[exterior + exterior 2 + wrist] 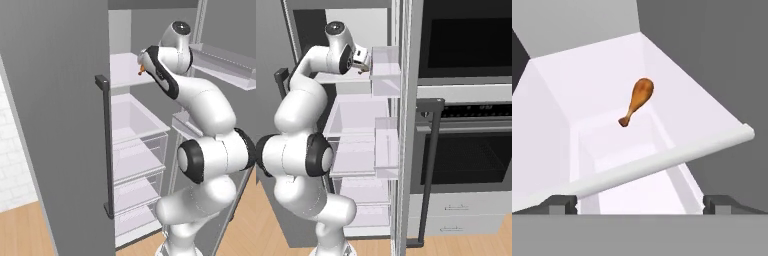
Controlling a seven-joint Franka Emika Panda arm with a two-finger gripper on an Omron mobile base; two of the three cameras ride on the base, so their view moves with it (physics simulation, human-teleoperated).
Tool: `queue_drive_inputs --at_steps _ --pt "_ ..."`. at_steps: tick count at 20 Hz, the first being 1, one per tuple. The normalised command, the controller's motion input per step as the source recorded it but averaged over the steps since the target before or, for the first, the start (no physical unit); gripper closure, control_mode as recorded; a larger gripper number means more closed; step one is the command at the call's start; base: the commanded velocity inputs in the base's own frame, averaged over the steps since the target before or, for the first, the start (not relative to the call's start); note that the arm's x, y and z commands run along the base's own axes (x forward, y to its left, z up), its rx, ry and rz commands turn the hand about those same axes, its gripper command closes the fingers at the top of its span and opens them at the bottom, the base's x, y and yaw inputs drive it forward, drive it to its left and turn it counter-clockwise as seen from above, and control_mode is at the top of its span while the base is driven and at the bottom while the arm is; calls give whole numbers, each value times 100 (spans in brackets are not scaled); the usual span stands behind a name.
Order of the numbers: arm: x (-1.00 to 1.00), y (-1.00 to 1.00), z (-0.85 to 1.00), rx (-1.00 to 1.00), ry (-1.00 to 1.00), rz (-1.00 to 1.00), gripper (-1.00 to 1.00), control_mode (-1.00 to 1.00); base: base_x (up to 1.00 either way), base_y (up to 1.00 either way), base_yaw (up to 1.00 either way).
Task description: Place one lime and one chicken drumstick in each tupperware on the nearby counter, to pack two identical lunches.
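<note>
- The small orange-brown chicken drumstick (638, 100) lies on a pale, translucent white fridge shelf (607, 85), well inside the open grey fridge.
- In the hand view its long axis runs on a slant: the bulbous meaty end points up and to the right, toward the back of the shelf, and the thin bone stub points down and to the left, toward the shelf's near edge.
- The two-finger gripper (640, 204) stands wide, its dark tips far apart at the bottom corners of the hand view, with nothing between them. It is well apart from the drumstick.
- A white rounded front rim (662, 162) crosses the hand view between the fingers and the drumstick; the shelf around the drumstick is bare on all sides.
- In the left base view the white arm reaches into the upper part of the fridge past the open grey door with its dark bar handle (106, 145); a speck of orange shows beside the hand (141, 70).
- The right base view adds clear door bins (387, 70) just right of the hand, and a black wall oven (466, 150) further right.
</note>
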Motion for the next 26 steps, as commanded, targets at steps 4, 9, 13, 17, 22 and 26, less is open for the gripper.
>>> queue_drive_inputs --at_steps 4,9,13,17,22,26 --pt "39 0 -16 0 14 0 -100 -100 0 0 0" --pt "50 0 -19 0 12 0 -100 -100 0 0 0" --pt "41 0 -2 0 0 0 -100 -100 0 0 0" --pt "29 0 -11 0 0 0 -100 -100 0 0 0" --pt "25 0 -30 0 1 0 -100 -100 0 0 0" --pt "38 0 -17 0 0 0 -100 -100 0 0 0"
